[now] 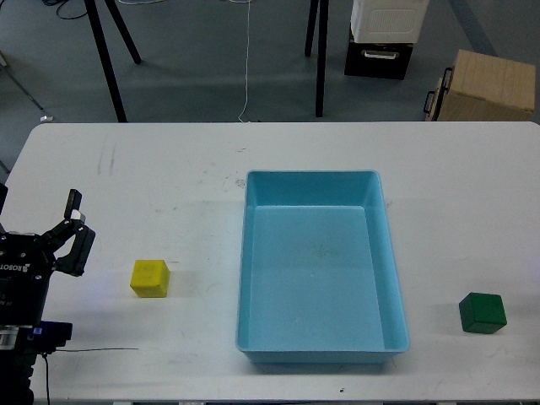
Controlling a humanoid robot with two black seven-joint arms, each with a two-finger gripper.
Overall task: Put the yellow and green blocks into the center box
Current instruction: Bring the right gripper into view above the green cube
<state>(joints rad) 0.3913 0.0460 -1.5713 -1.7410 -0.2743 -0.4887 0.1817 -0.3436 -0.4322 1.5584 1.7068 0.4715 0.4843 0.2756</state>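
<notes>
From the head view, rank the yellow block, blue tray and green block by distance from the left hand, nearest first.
1. Yellow block, just right of the left hand.
2. Blue tray, table centre.
3. Green block, far right.

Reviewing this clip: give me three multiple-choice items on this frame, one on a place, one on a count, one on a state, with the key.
1. Where does the yellow block lie?
A. On the table left of the blue tray
B. Inside the tray
C. On the floor beyond the table

2. How many small cubes are on the white table?
A. One
B. Two
C. Four

3. What is the state of the left gripper?
A. Shut on the yellow block
B. Open and holding nothing
C. Resting inside the tray

Key: 1 A, the yellow block sits on the tabletop between the left gripper and the tray. 2 B, only the yellow block and the green block, which lies right of the tray. 3 B, its fingers are spread apart with nothing between them, left of the yellow block.
</notes>
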